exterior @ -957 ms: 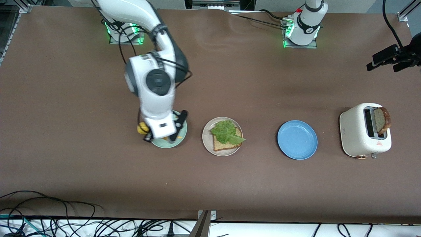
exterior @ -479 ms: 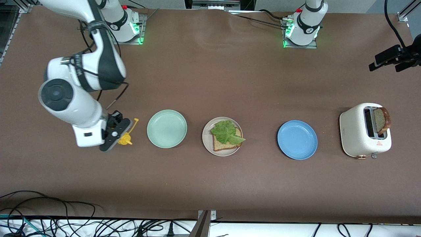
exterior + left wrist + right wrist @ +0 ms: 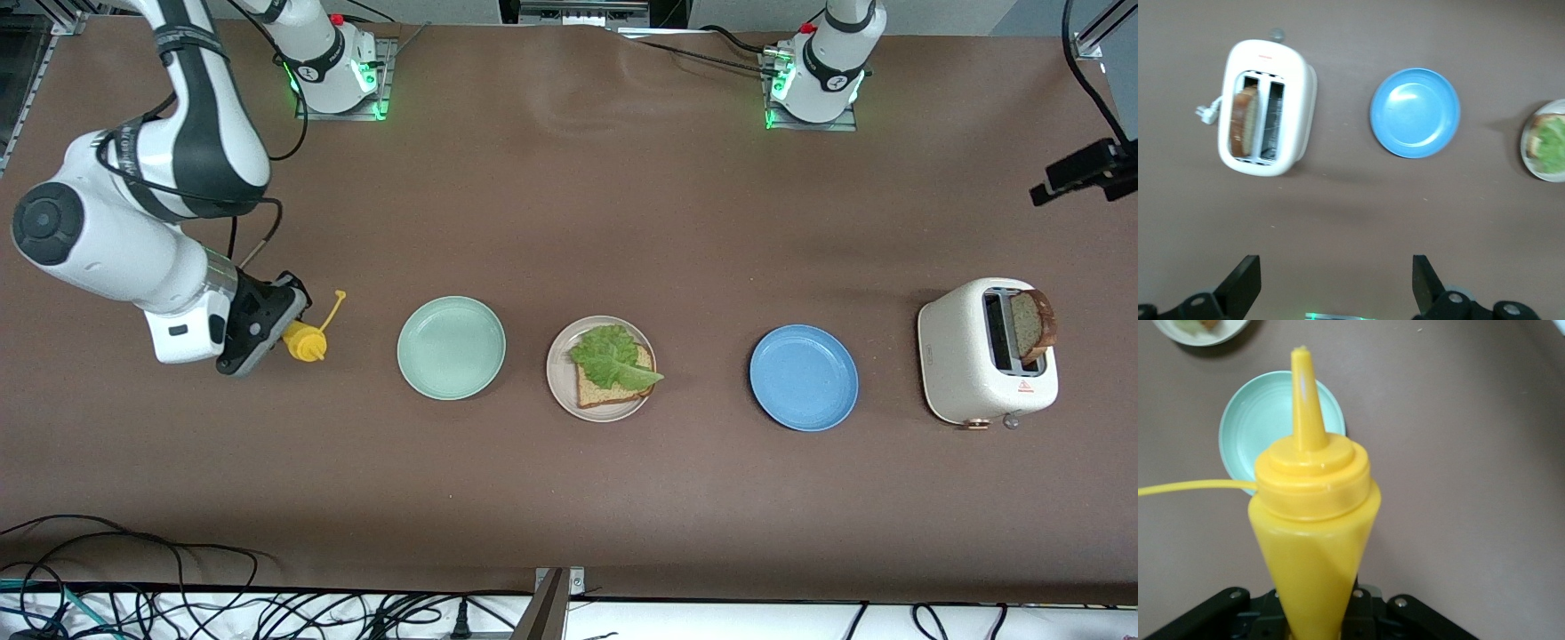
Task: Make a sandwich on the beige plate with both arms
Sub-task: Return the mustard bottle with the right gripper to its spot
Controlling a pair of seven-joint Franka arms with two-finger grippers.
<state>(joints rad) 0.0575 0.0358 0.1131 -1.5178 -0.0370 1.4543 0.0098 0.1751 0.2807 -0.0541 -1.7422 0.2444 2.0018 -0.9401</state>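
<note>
Right wrist view: right gripper point(image 3: 1313, 613) is closed on the yellow sauce bottle point(image 3: 1313, 520), at the right arm's end of the table.
Left gripper point(image 3: 1333, 283): fully open, empty, moves high above the table.
Beige plate point(image 3: 564, 384): bottom slice point(image 3: 597, 388) and lettuce point(image 3: 612, 356) in place.
Left to do: second slice point(image 3: 1033, 325) is in the toaster, not yet on top.

Right arm is raised at its end of the table, right gripper point(image 3: 277, 327) clamped on a yellow bottle point(image 3: 305, 341). Left arm moves high up, left gripper point(image 3: 1336, 283) spread wide.
</note>
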